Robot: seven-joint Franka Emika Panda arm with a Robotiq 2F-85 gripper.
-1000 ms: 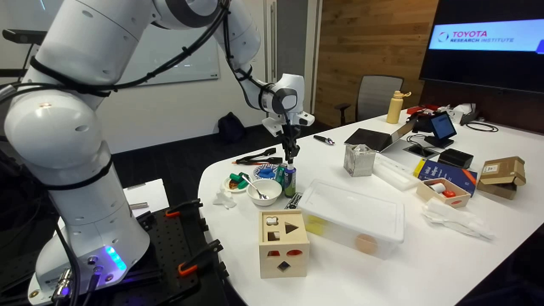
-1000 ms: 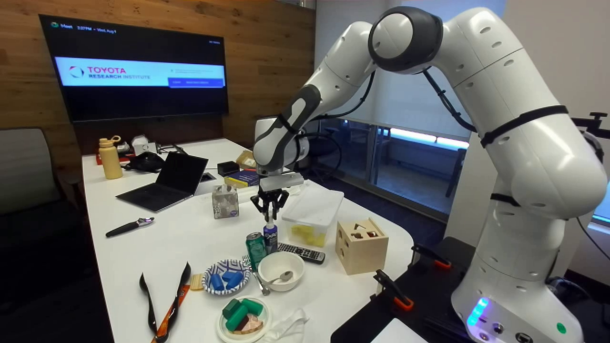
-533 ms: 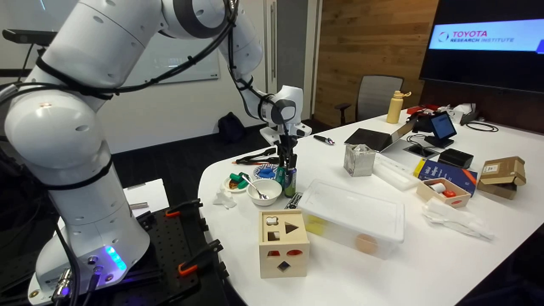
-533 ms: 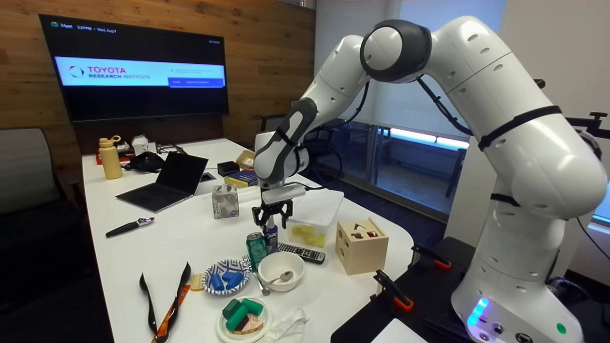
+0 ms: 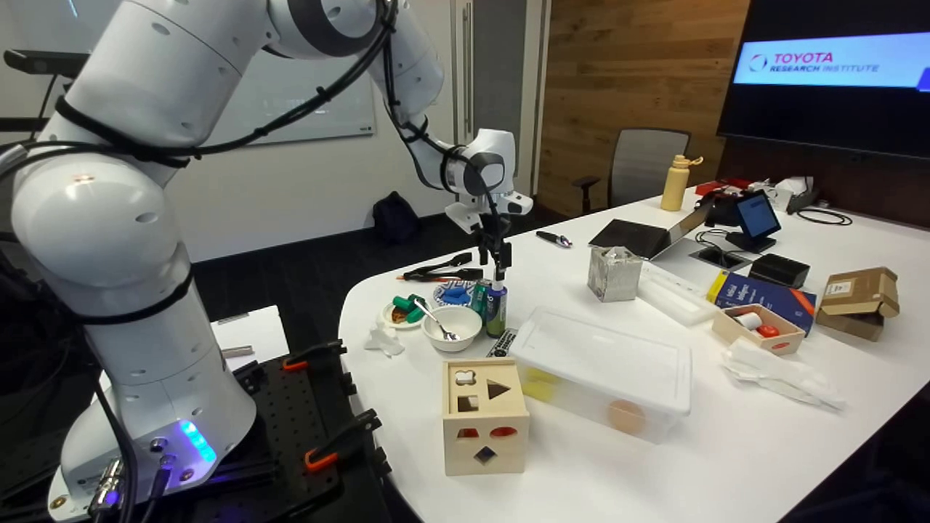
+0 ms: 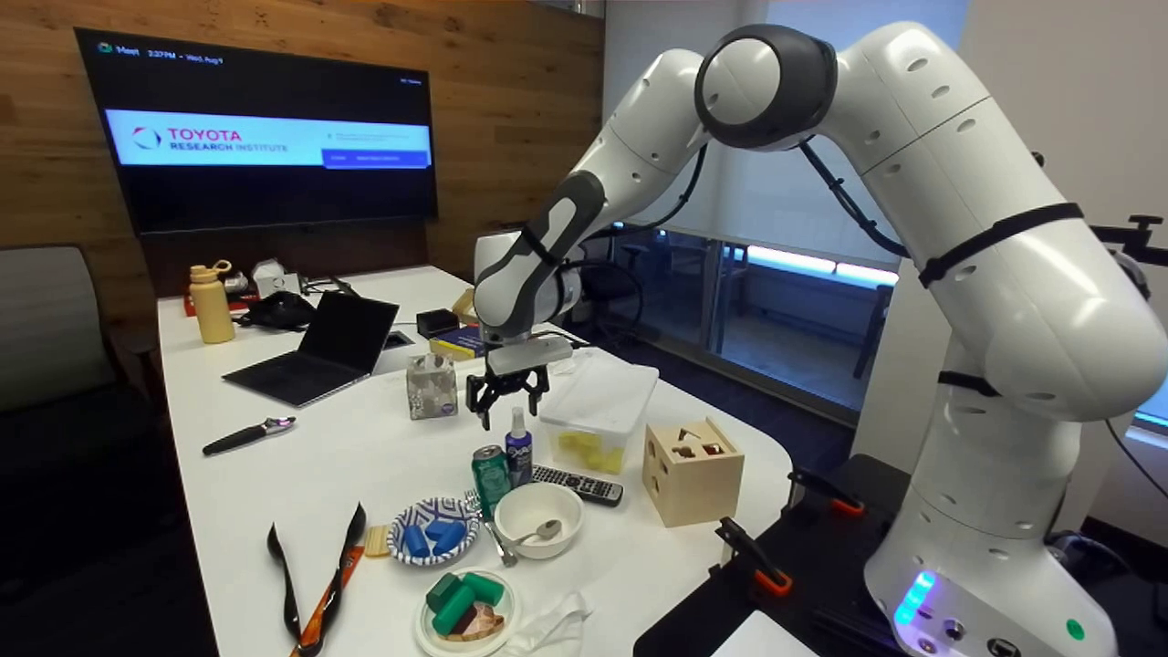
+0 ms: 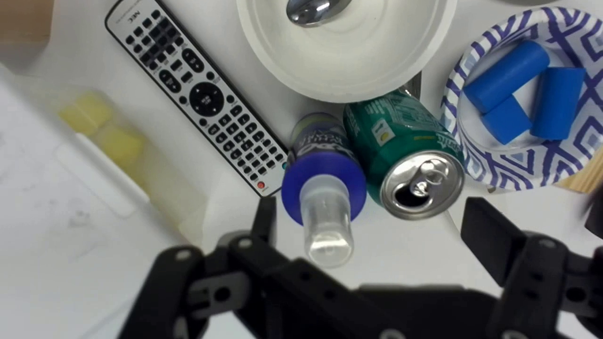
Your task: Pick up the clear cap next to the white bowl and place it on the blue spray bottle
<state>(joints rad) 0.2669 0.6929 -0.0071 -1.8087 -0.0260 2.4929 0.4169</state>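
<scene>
See clear cap (image 7: 328,226) on top of blue spray bottle (image 7: 323,153), upright on bench (image 6: 338,465) just beside green can (image 7: 400,141). Note widely parted fingers (image 7: 490,238) near cap. See also white bowl (image 7: 353,61), with spoon (image 7: 313,12) in it, near can and bottle.

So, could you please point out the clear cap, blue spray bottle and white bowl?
Clear cap (image 7: 327,220): wrist view, side wall.
Blue spray bottle (image 6: 518,456): an exterior view, labelled body.
White bowl (image 7: 353,59): wrist view, spoon inside.
</scene>
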